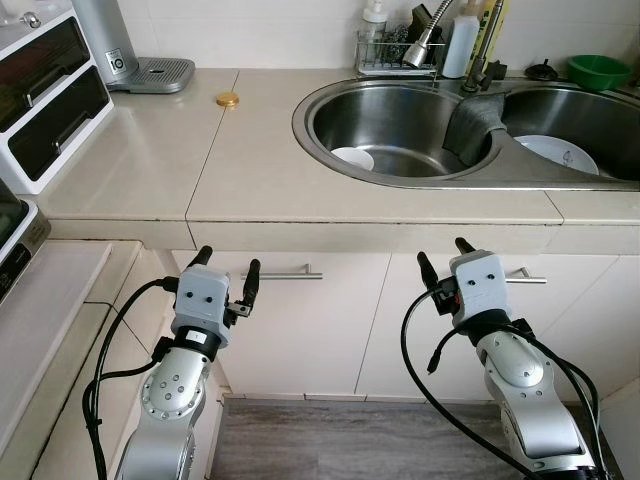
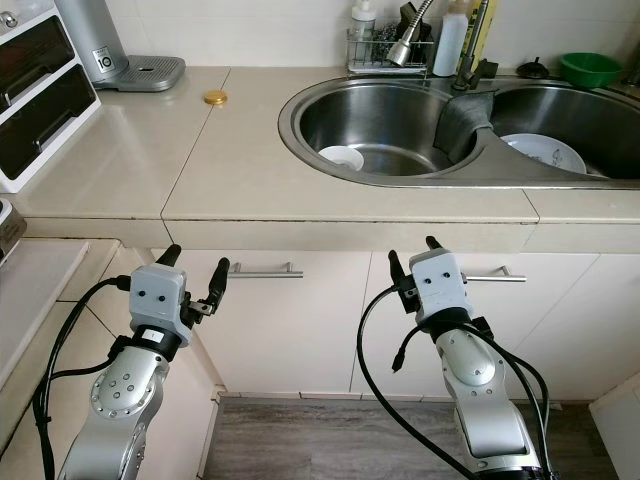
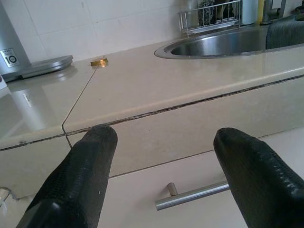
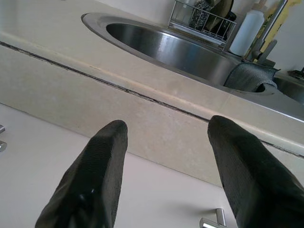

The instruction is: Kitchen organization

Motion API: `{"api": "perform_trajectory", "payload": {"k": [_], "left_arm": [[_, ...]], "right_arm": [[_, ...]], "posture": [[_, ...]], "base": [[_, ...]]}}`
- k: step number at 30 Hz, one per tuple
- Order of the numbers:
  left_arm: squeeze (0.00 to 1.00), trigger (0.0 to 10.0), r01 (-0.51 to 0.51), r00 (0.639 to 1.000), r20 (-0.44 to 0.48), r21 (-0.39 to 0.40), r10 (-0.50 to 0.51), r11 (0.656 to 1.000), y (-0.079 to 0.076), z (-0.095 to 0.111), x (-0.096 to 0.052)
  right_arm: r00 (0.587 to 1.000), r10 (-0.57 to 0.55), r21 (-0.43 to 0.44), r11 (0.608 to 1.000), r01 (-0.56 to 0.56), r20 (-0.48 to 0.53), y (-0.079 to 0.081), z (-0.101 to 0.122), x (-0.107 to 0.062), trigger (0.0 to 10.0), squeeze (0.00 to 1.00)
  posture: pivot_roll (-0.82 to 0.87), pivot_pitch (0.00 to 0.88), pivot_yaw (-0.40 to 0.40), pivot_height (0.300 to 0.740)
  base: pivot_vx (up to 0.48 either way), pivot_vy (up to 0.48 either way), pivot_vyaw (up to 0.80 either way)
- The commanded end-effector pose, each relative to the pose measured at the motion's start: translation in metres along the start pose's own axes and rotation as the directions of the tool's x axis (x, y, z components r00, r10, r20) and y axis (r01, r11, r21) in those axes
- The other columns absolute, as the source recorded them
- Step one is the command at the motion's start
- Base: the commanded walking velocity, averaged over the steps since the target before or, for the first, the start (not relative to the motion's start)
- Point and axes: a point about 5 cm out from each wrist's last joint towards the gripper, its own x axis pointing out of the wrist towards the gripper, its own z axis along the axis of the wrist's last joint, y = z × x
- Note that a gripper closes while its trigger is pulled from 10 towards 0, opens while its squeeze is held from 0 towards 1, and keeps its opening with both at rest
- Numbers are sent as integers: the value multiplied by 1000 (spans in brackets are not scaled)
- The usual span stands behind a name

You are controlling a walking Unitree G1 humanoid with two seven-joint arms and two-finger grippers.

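Left eye view: we judge nothing tidied yet. Our left end effector (image 1: 227, 272) and right end effector (image 1: 445, 258) hang below the table (image 1: 260, 170) edge, fingers spread, holding nothing. A gold lid (image 1: 228, 99) lies on the table at 12 o'clock from the left one, well apart. White dishes (image 1: 352, 157) sit in the sink (image 1: 330, 85), at 11 and 1 o'clock from the right one.
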Motion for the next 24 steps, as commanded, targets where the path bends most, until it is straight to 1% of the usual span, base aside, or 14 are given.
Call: {"api": "perform_trajectory", "payload": {"k": [1, 7, 9, 24], "left_arm": [[0, 10000, 17, 1000, -12, -5, -17, 1000, -1, -3, 1], [0, 10000, 18, 1000, -13, -6, -18, 1000, -1, -3, 1], [0, 10000, 18, 1000, -13, -6, -18, 1000, -1, -3, 2], [0, 10000, 18, 1000, -13, -6, -18, 1000, -1, -3, 2]], "right_arm": [[1000, 2, 2, 1000, -2, 8, 0, 1, 0, 10000, 0], [1000, 2, 3, 1000, -2, 6, 0, 1, 1, 10000, 0], [1000, -7, -16, 1000, 7, -6, -1, 0, 1, 10000, 0], [1000, -7, -16, 1000, 7, -6, -1, 0, 1, 10000, 0]], "posture": [[-33, 14, -14, 740], [-33, 14, -14, 740], [-33, 14, -14, 740], [-33, 14, -14, 740]], "base": [[0, 0, 0], [0, 0, 0], [0, 0, 0], [0, 0, 0]]}}
